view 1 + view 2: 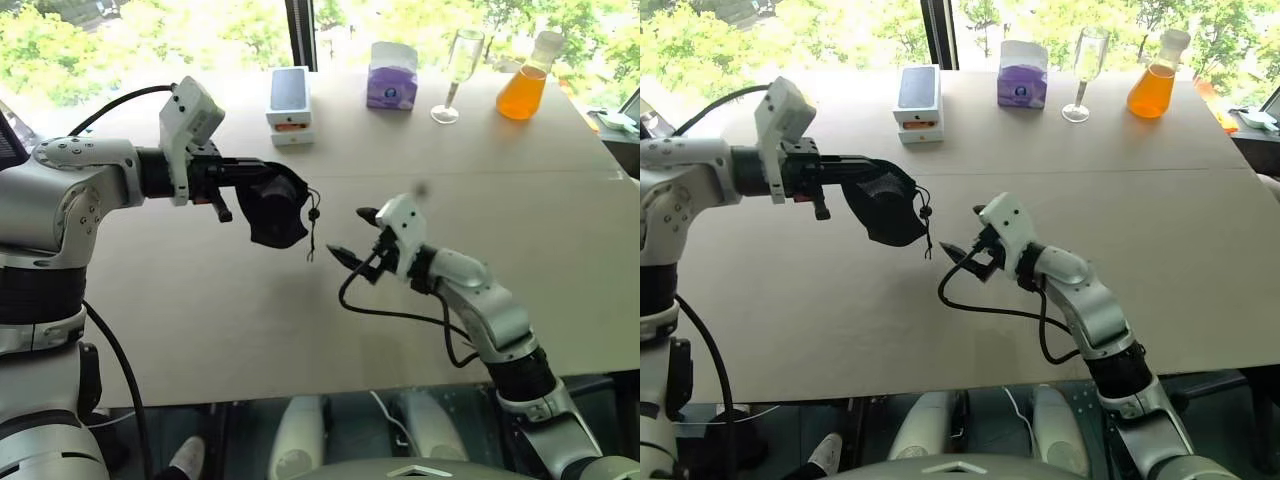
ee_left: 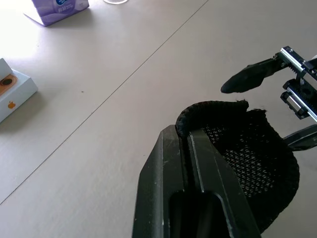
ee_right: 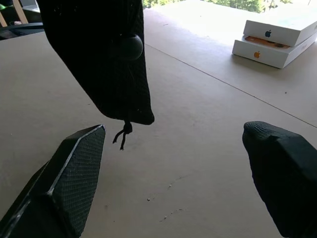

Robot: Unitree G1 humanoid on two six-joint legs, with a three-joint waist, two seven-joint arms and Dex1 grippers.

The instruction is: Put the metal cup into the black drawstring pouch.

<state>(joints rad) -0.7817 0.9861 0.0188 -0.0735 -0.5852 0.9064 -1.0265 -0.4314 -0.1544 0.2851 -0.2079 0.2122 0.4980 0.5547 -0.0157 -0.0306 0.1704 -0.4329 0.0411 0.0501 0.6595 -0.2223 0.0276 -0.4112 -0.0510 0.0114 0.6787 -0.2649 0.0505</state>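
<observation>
Pouch held up off the table by left gripper, right gripper empty beside it.

The black drawstring pouch [image 1: 275, 210] hung above the table [image 1: 300, 300], its rim pinched between the closed fingers of the left gripper [image 2: 184, 136], cord and toggle [image 3: 130, 47] dangling. The right gripper [image 1: 358, 232] sat just right of the pouch, fingers [image 3: 74, 163] spread wide, holding nothing. At the table's far edge stood a white box [image 1: 289, 105], a purple tissue pack [image 1: 392, 75], a wine glass [image 1: 455, 75] and an orange-filled flask [image 1: 524, 85].
</observation>
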